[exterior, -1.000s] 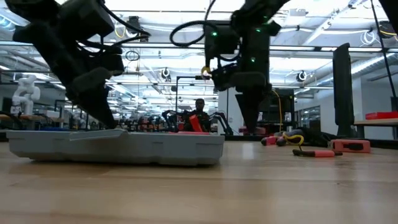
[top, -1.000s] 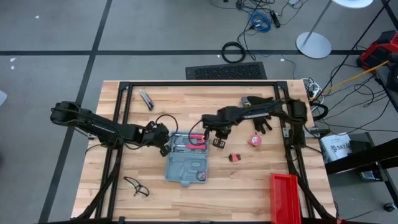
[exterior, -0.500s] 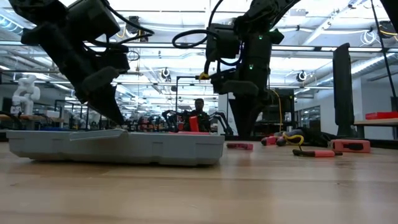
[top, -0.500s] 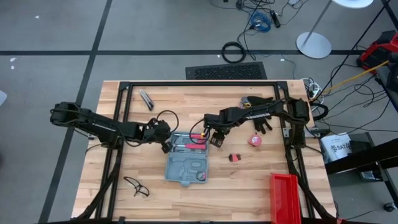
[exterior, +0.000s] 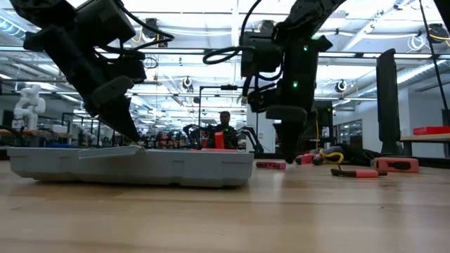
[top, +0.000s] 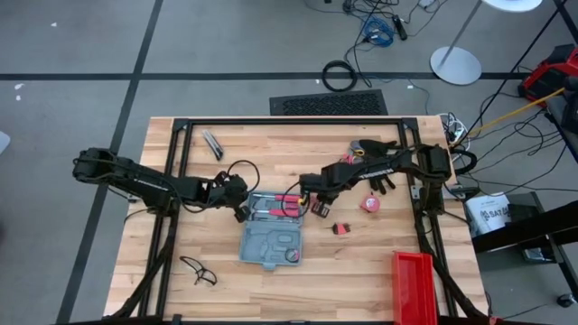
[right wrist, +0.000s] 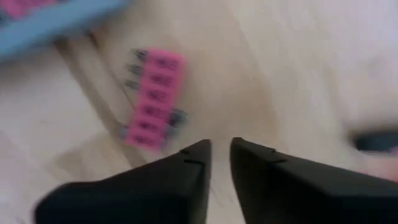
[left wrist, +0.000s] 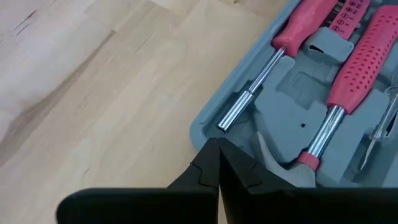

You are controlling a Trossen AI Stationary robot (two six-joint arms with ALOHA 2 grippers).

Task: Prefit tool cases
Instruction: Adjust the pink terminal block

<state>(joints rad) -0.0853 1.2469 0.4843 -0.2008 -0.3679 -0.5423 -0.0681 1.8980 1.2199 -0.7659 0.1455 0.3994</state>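
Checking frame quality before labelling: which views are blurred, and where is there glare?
Right wrist view: motion-smeared, the pink bit holder soft. Left wrist view: sharp, with a bright glint on a chrome shaft in the tool case. Low view: backlit by ceiling lights, arms silhouetted. High view: evenly lit.

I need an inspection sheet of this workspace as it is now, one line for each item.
Surface: wooden table, black frame.
Job's things: tool case lies open, red-handled tools in its tray.
Clutter: red bin, glasses, pink bit holder, small red parts.
Grippers: left tool shut, at the case's corner; right tool slightly apart, holding nothing, near the bit holder.
Cables: coils on the floor.
Surroundings: a person far behind.
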